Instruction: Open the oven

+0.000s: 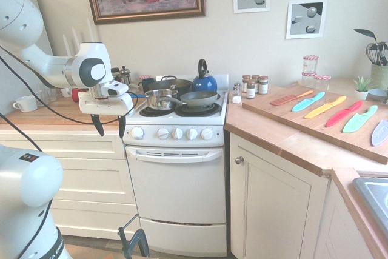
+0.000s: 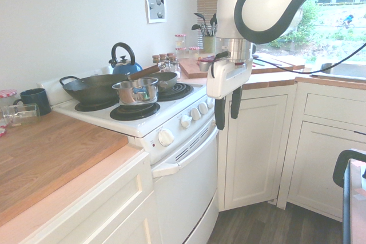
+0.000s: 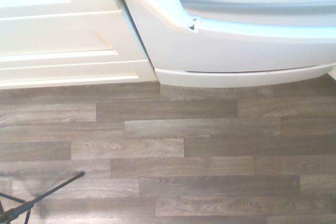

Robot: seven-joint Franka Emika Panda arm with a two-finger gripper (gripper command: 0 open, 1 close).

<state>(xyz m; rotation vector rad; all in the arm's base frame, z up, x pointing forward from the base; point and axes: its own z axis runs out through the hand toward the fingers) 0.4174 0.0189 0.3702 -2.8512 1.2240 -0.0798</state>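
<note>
Five knobs: white, round, in a row on the front panel of the small white freestanding oven (image 1: pixel 177 180), above its wide door.
Oven position: between cream drawers (image 1: pixel 79 174) and a cream cupboard door with a round metal knob (image 1: pixel 267 204), under the wooden worktop (image 1: pixel 291 141) line.
Door: shut, flush with the body; white bar handle (image 1: pixel 173 154) across its top, vent slots just above.
Bottom drawer: closed, at floor level.
Hob: white with black coil burners, carrying a small steel saucepan (image 1: pixel 159 97), a dark frying pan (image 1: pixel 199 97), a black wok (image 2: pixel 94 87) and a blue kettle (image 1: pixel 204 80).
Gripper (image 1: pixel 109 125): black fingers pointing down, spread apart, holding nothing.
Gripper position: out in front of the oven's knob panel, at its end nearest the cream drawers, apart from knobs and handle.
Wrist view: straight down past the handle end (image 3: pixel 191 23), door front and drawer edge to grey wood-plank floor (image 3: pixel 178 150).
Chopping board (image 1: pixel 321 119): wooden, on the worktop, with coloured knives laid side by side.
</note>
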